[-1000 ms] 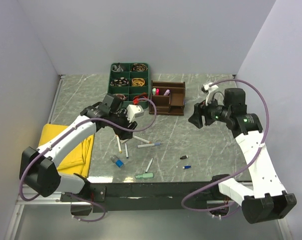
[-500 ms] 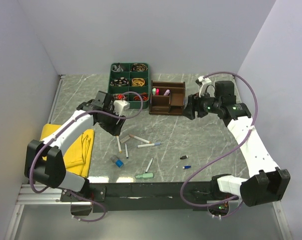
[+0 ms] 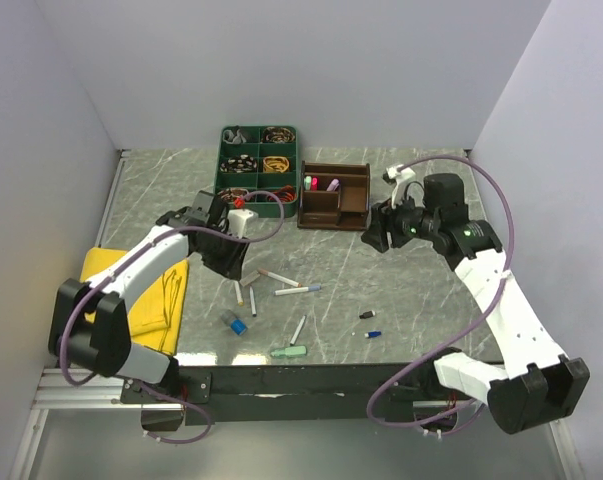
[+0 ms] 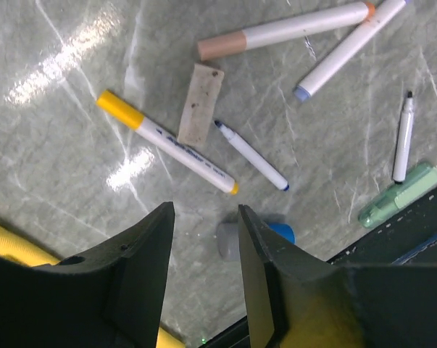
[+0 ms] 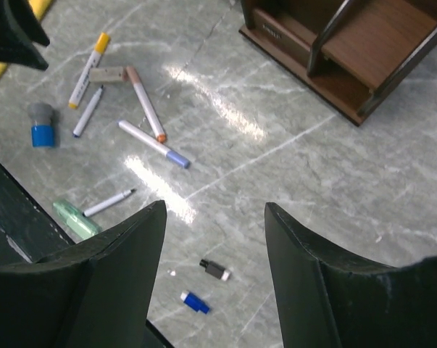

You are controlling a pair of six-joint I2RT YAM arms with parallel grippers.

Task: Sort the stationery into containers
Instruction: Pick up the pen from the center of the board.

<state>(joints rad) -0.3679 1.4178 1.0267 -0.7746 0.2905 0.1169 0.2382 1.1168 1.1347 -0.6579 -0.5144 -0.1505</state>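
Both tools are partly open, empty. The left tool (image 4: 204,212) hangs over a yellow-capped marker (image 4: 167,151), a thin blue pen (image 4: 251,155) and a blue cap (image 4: 282,232) on the worktop (image 4: 73,87) — the right tool (image 5: 214,210) hovers near the brown organiser (image 5: 348,51). Most stationery (image 3: 291,290) lies loose; three markers (image 3: 321,184) stand in the organiser.

Surface (image 5: 334,181) is glossy marble-look stone, with glare streaks. Organiser (image 5: 377,51) is smooth dark-brown wood with a slight sheen. Markers (image 4: 283,29) are smooth plastic; yellow cloth (image 3: 156,305) looks matt, soft.
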